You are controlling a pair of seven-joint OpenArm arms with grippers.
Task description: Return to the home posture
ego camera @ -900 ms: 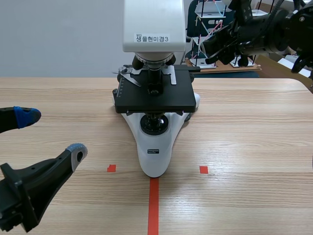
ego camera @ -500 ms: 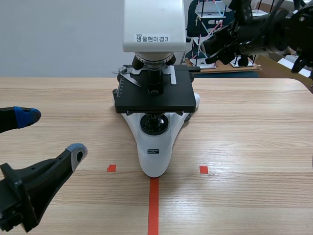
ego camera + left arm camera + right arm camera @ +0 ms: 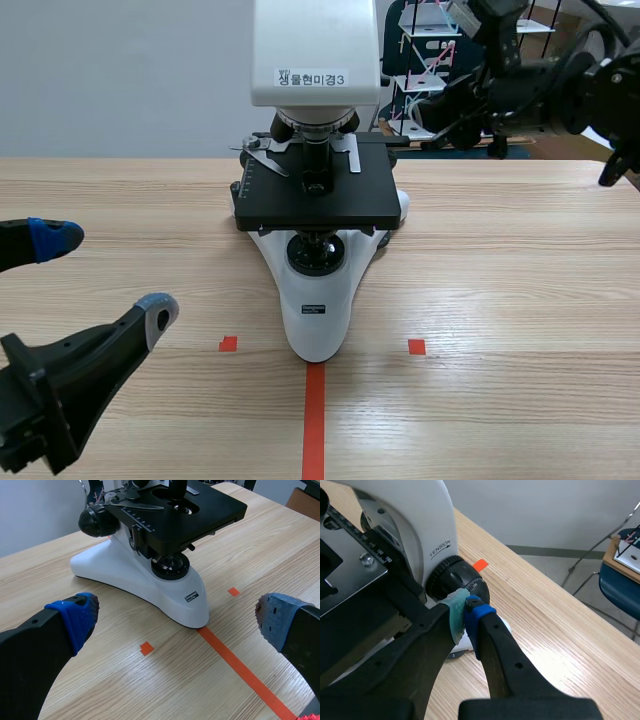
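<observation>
Okay, so your right gripper (image 3: 466, 617) is up high at the side of the tall white-and-black microscope (image 3: 315, 300). Its dotted pads are pressed together with nothing between them, and the tips are just beside the round black ribbed focus knob (image 3: 462, 582) (I can't tell if they're actually brushing it). Your left gripper (image 3: 105, 275) sits low over the near part of the pale wooden table (image 3: 500, 280). Its fingers are spread wide and holding nothing, and the microscope base is ahead of it and well apart.

For getting home, I'd say the right arm is the one with work left. Back it straight out, away from the knob, before you swing or drop it. If you go sideways first, you risk nudging the knob or clipping the black stage. Keep those fingers together while you clear it, since a closed tip is slimmer. The left arm looks close to home already, so I'd only make small moves there, if any.
</observation>
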